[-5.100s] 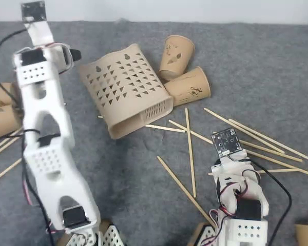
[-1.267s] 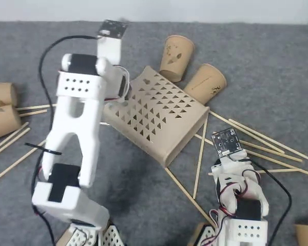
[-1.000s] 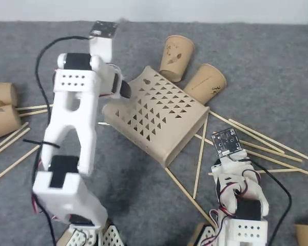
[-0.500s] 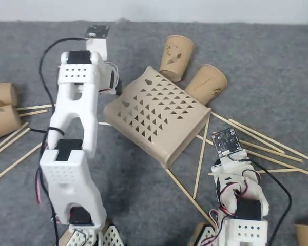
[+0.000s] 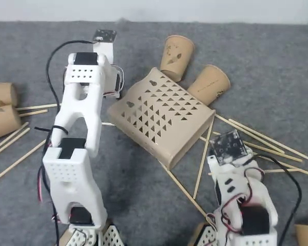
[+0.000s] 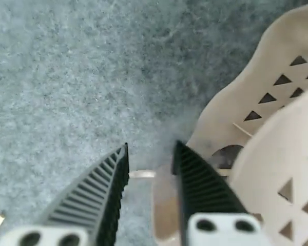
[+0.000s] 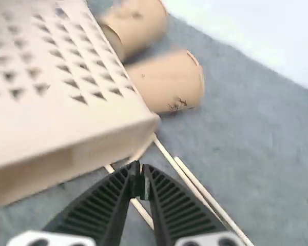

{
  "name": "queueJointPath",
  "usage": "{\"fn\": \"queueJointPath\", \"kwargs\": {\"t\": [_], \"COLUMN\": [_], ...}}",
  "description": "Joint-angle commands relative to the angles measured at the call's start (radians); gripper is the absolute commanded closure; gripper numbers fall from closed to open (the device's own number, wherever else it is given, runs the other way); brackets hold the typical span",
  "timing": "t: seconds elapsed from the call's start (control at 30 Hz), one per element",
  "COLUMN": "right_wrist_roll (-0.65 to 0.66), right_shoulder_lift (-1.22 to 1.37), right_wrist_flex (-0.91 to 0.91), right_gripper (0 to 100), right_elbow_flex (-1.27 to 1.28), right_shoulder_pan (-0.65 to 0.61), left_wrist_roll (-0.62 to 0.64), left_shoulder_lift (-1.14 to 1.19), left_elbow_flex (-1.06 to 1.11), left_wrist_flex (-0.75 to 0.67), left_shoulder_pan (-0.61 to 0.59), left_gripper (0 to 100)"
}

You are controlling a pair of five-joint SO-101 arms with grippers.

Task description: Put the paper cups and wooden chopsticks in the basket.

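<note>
The perforated beige basket (image 5: 161, 118) lies on its side in the middle of the grey carpet. My left gripper (image 6: 151, 148) is open at the basket's rim (image 6: 164, 205), and part of that rim sits between its fingers; in the high view the left gripper (image 5: 118, 92) is at the basket's left corner. Two paper cups (image 5: 177, 50) (image 5: 210, 84) lie just behind the basket, and two more (image 5: 0, 107) lie at the far left. Wooden chopsticks (image 5: 262, 136) are scattered to the right. My right gripper (image 7: 139, 169) is shut, raised over the carpet near the basket's base (image 7: 66, 128).
More chopsticks (image 5: 20, 148) lie on the left by my left arm (image 5: 74, 154). One chopstick (image 5: 203, 154) rests against the basket's base, and another (image 5: 187, 192) runs between the two arms. My right arm (image 5: 236, 189) stands at the front right.
The left gripper turned the basket counterclockwise and nudged it right, and the nearer cup shifted with it. The right arm has risen and leaned forward in the last half second.
</note>
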Motion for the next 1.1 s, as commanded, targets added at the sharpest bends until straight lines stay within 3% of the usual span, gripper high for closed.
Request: {"fn": "queueJointPath", "kwargs": {"t": [0.0,0.17,0.37,0.43,0.73,0.93,1.07], "right_wrist_roll": [-0.137,-0.279,-0.614,-0.672,-0.678,-0.677,-0.618], "right_shoulder_lift": [0.171,0.495,0.822,0.909,1.089,1.135,1.106], "right_wrist_flex": [-0.156,-0.236,-0.240,-0.257,-0.295,-0.421,-0.349], "right_gripper": [98.9,98.6,89.0,88.1,91.2,91.2,91.2], "right_elbow_flex": [-0.068,-0.244,-0.437,-0.439,-0.437,-0.348,-0.344], "right_shoulder_pan": [-0.012,-0.015,-0.090,-0.120,-0.067,-0.065,-0.012], "left_wrist_roll": [0.014,-0.005,-0.006,-0.006,-0.006,-0.009,-0.009], "left_shoulder_lift": [-0.011,-0.012,-0.012,-0.012,-0.017,-0.097,-0.140], "left_elbow_flex": [0.021,0.048,0.048,0.048,0.045,0.053,0.074], "left_wrist_flex": [-0.005,-0.005,-0.005,0.000,0.012,0.071,0.117], "left_shoulder_pan": [0.014,0.046,0.041,0.043,0.046,0.075,0.138], "left_gripper": [89,89,89,89,89,89,89]}}
